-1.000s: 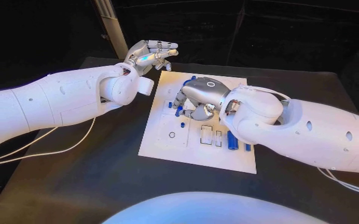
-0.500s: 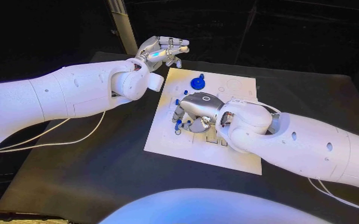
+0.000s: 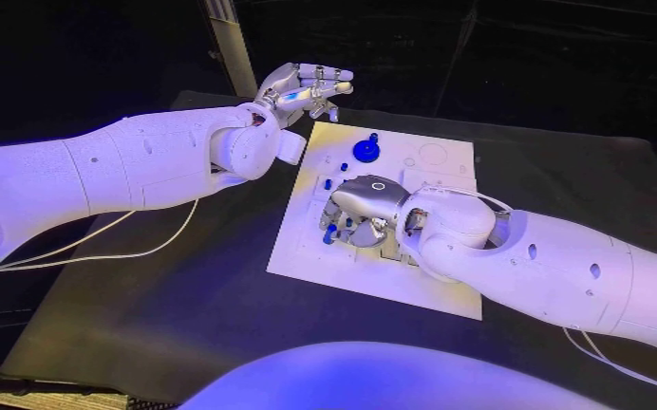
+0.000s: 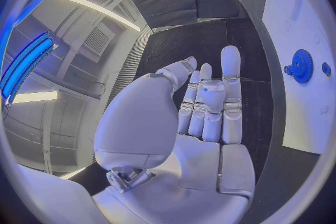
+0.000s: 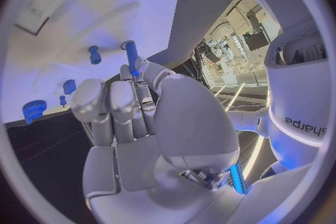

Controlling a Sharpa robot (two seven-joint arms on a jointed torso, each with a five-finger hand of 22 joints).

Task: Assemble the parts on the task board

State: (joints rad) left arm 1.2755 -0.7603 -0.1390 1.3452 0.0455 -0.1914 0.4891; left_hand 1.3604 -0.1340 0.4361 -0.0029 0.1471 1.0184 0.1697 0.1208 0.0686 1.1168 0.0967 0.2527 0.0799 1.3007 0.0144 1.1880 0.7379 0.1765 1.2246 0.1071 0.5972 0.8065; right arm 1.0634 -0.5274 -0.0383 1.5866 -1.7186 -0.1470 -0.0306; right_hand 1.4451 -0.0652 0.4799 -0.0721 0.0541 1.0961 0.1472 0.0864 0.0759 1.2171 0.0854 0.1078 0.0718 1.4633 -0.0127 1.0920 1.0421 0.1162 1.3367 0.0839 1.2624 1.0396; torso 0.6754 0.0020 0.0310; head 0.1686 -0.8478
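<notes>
In the head view, the right robot hand (image 3: 359, 209) hung low over the middle of the task board (image 3: 312, 260), its fingers curled down among small blue parts. Whether it pinched one could not be told from here. The risk, as I judge it, was that the fingers would brush a neighbouring part (image 3: 328, 234) and knock it from its seat, since several stood just beside the fingertips. A blue gear (image 3: 366, 151) sat on the board beyond that hand, apart from it, and nearer the left robot hand (image 3: 304, 87), which hovered off the board's far corner above the bench (image 3: 164, 306), fingers together and extended, holding nothing.

In the left wrist view, the left robot hand (image 4: 199, 117) showed an empty palm; the blue gear (image 4: 302, 65) lay on the board well aside of its fingertips.

In the right wrist view, the right robot hand (image 5: 133, 117) had a blue pin (image 5: 131, 57) at its fingertips, apparently pinched. A tilted pin could jam or slip out on insertion. A short blue peg (image 5: 94, 54) stood just beyond.
</notes>
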